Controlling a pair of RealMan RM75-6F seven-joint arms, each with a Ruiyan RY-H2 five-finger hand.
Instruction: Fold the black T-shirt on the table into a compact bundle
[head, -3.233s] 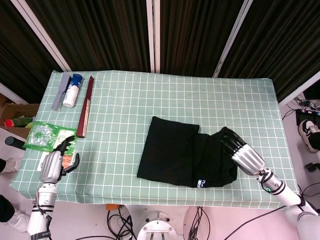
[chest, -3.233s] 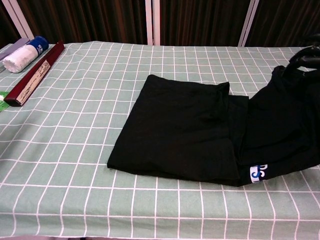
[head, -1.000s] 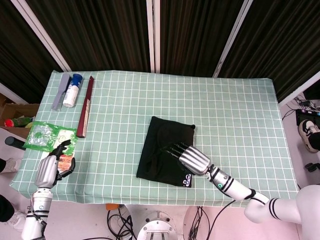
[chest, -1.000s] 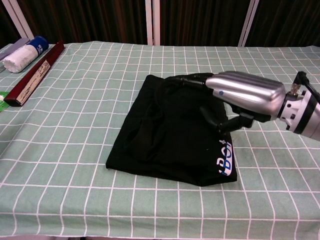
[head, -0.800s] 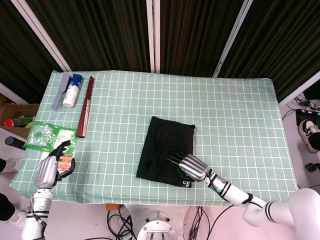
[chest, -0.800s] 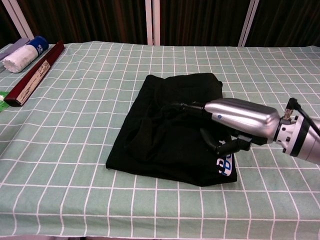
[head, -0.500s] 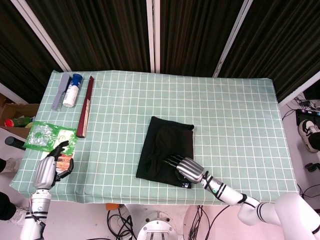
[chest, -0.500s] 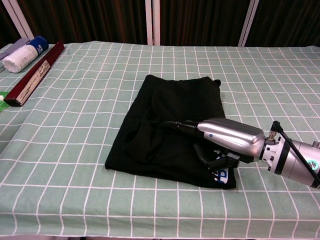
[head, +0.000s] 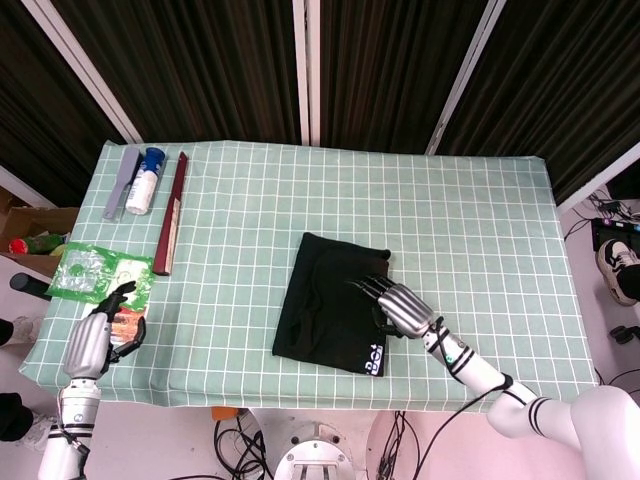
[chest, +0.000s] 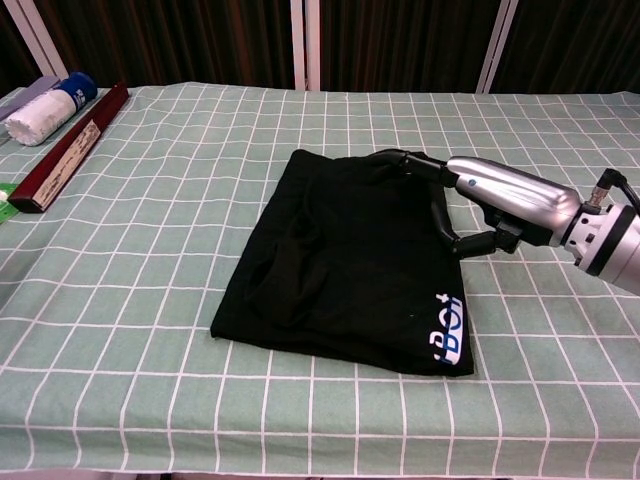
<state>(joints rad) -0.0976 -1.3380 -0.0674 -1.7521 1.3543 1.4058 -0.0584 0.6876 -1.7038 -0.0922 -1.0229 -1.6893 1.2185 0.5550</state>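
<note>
The black T-shirt (head: 330, 312) (chest: 345, 260) lies folded as a narrow rectangle in the middle front of the table, with a blue-and-white logo (chest: 448, 332) at its front right corner. My right hand (head: 400, 308) (chest: 497, 199) lies flat at the shirt's right edge. Its fingertips (chest: 397, 158) reach over the far right corner, and the thumb curls down beside the cloth. It holds nothing. My left hand (head: 90, 345) hovers over the table's front left corner with its fingers apart, holding nothing. The chest view does not show it.
A long dark red box (head: 170, 212) (chest: 65, 150), a white bottle with a blue cap (head: 144, 182) (chest: 48, 110) and a grey flat tool (head: 121, 181) lie at the far left. A green packet (head: 95, 272) sits at the left edge. The table (head: 480, 230) carries a green checked cloth.
My right hand carried the shirt's right part leftwards over the rest, pressed near the front edge, then slid back to the right edge. The logo now shows uncovered. The left hand barely moved.
</note>
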